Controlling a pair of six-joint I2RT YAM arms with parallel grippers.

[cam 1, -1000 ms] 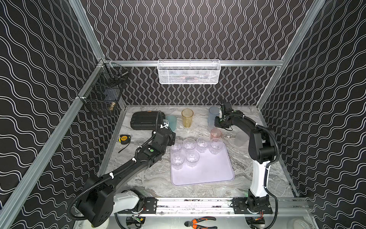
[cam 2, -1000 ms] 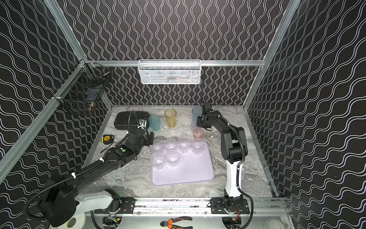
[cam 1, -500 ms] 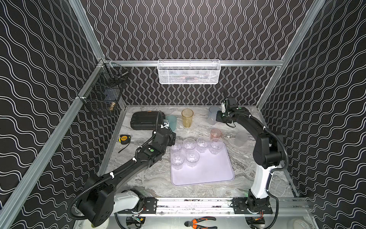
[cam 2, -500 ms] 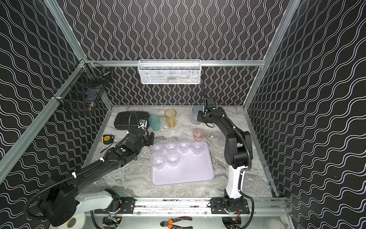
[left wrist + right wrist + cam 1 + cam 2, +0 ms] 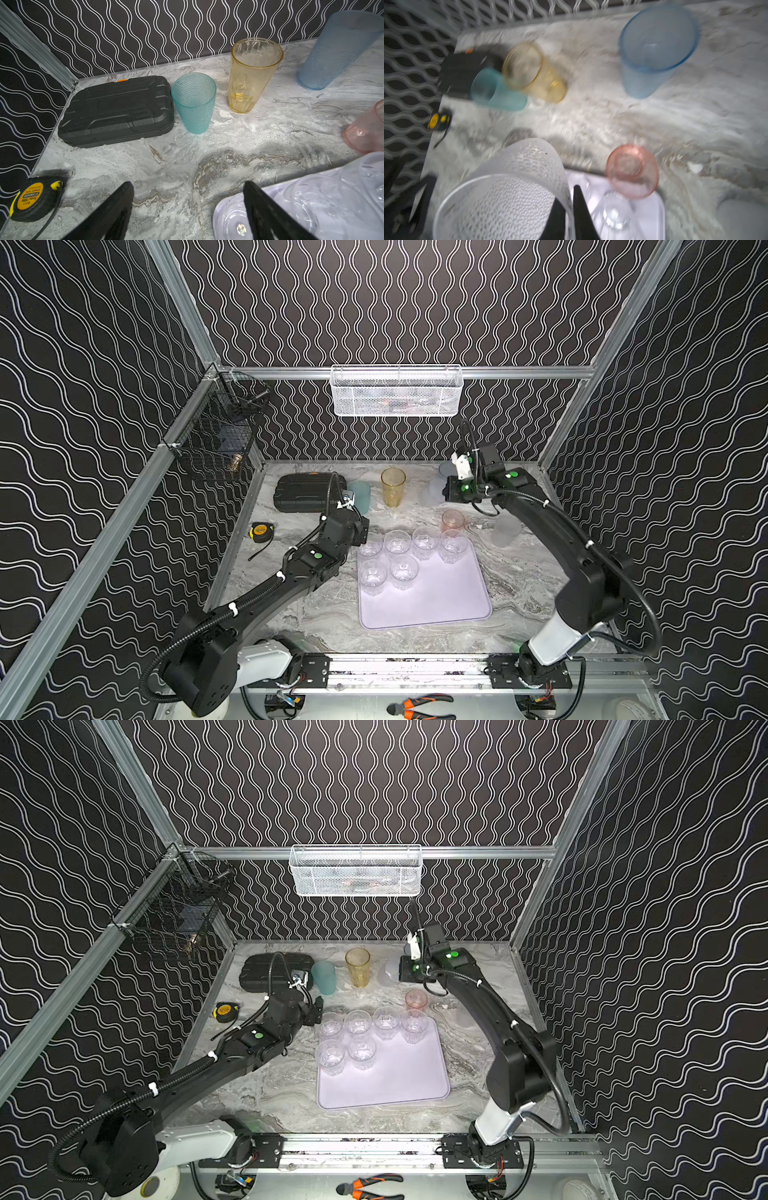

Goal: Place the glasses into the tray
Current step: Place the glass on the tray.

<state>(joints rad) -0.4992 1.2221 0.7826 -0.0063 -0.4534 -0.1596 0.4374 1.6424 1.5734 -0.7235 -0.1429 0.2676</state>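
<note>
Jaws of right gripper (image 5: 568, 202) clamped on wall of frosted glass (image 5: 508, 197); holds it tilted at far right, near blue glass (image 5: 654, 52). Jaws of left gripper (image 5: 187, 184) spread wide at far-left corner of tray (image 5: 436, 605). Six clear glasses (image 5: 397, 541) on tray's far part; pink glass (image 5: 453, 519) just beyond.

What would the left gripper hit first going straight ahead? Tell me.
Probably the teal glass, standing nearly dead ahead of the open left gripper; only bare tabletop lies between, though depth is unclear.
</note>
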